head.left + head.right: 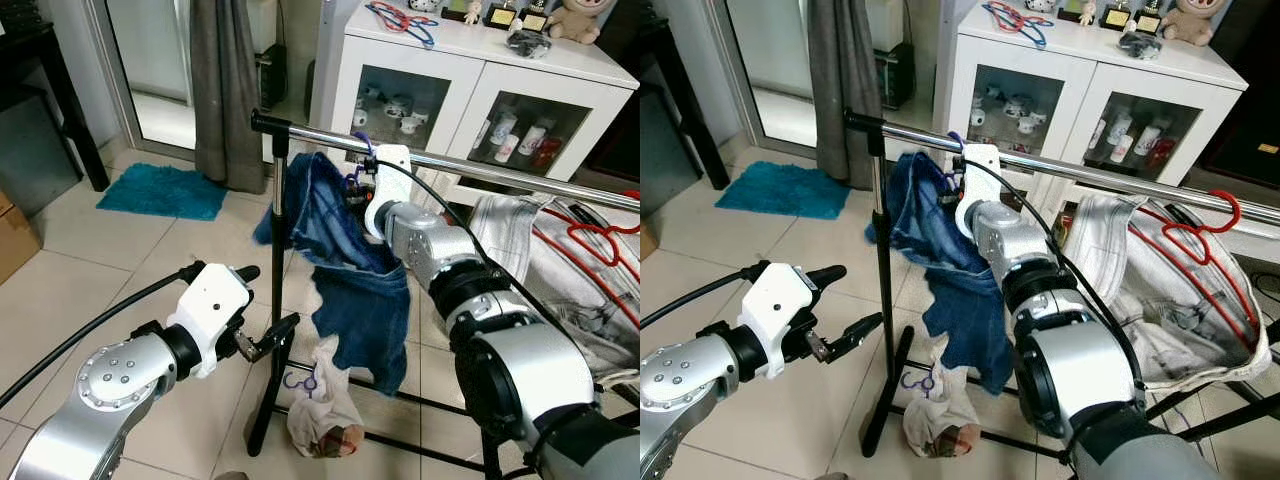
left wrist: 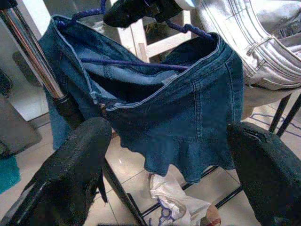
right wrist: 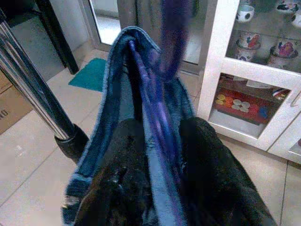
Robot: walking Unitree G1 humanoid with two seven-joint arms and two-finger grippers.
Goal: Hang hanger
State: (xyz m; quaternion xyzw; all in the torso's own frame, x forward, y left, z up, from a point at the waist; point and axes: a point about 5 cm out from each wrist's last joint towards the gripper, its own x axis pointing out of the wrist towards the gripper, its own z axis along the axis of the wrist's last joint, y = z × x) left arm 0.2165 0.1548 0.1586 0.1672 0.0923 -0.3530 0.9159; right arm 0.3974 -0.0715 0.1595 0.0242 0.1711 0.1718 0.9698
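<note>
A purple hanger carries a blue denim skirt close to the left end of the chrome rail. My right gripper is open around the hanger just below the rail, with the purple bar between its fingers. The hanger's hook is up at the rail; whether it rests on it I cannot tell. My left gripper stands open beside the rack's black post, lower than the skirt, with nothing between its fingers.
A pale garment on a red hanger hangs further right on the rail. Another garment with a purple hanger lies on the floor by the rack's foot. Behind stand a white cabinet, a curtain and a teal mat.
</note>
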